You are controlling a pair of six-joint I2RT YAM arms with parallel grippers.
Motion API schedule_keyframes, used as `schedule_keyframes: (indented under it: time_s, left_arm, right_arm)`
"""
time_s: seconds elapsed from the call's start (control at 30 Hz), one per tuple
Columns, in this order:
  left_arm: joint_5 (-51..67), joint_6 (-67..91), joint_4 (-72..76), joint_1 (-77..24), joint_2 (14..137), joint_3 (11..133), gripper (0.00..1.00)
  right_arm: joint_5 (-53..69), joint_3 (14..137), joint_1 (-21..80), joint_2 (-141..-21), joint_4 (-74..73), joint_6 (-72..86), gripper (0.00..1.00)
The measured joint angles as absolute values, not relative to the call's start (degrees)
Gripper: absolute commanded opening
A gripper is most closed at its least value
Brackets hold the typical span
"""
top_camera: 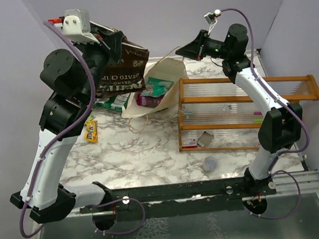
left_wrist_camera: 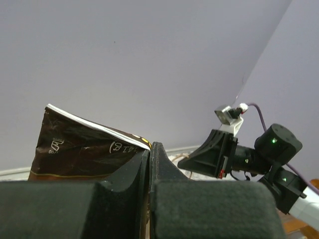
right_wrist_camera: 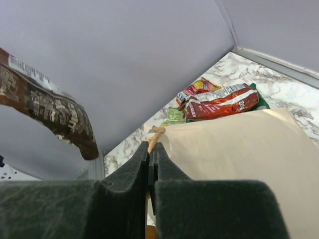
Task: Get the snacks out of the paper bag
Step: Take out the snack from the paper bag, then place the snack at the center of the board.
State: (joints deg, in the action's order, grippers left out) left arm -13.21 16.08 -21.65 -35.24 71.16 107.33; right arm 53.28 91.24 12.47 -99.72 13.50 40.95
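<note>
My left gripper (top_camera: 112, 44) is raised above the table's back left and shut on the top edge of a dark brown snack packet (top_camera: 124, 71), which hangs in the air; it also shows in the left wrist view (left_wrist_camera: 84, 149), pinched by the gripper (left_wrist_camera: 149, 149). The beige paper bag (top_camera: 166, 73) lies on the table with its mouth open toward the left. A teal packet (top_camera: 160, 86) and a purple-magenta packet (top_camera: 146, 99) sit in the mouth. My right gripper (top_camera: 182, 51) is shut on the bag's string handle (right_wrist_camera: 156, 135), holding the bag (right_wrist_camera: 239, 149) up.
A green-white packet (top_camera: 112, 104) and a yellow packet (top_camera: 91, 131) lie on the marble table left of the bag. An orange wooden rack (top_camera: 242, 109) stands at the right, with a red-and-white card (top_camera: 198, 141) in its lowest shelf and a grey cap (top_camera: 209, 162) before it. Red (right_wrist_camera: 224, 102) and green (right_wrist_camera: 174, 117) packets lie left of the bag.
</note>
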Motion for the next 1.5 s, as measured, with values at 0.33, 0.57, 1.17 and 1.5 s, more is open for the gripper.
schedule_keyframes:
  time_s: [0.33,0.57,1.17,1.5]
  left_arm:
    - [-12.73,11.62,-24.16,-25.19,84.2,121.67,0.0]
    - [-5.87,14.57,-21.45,-14.79,96.07,128.66,0.0]
    - [12.51,26.33,-1.08,-1.37,98.98,86.15,0.0]
    - [11.33,28.82,1.69,-0.01,80.07,56.9,0.0]
  right_arm:
    - [53.8,91.24,12.69,-99.94,13.26,40.73,0.01]
    - [53.78,91.24,12.67,-99.29,13.06,40.64,0.01]
    - [53.69,91.22,12.49,-96.07,10.33,39.18,0.01]
    - [53.93,91.22,12.25,-95.83,10.74,39.77,0.01]
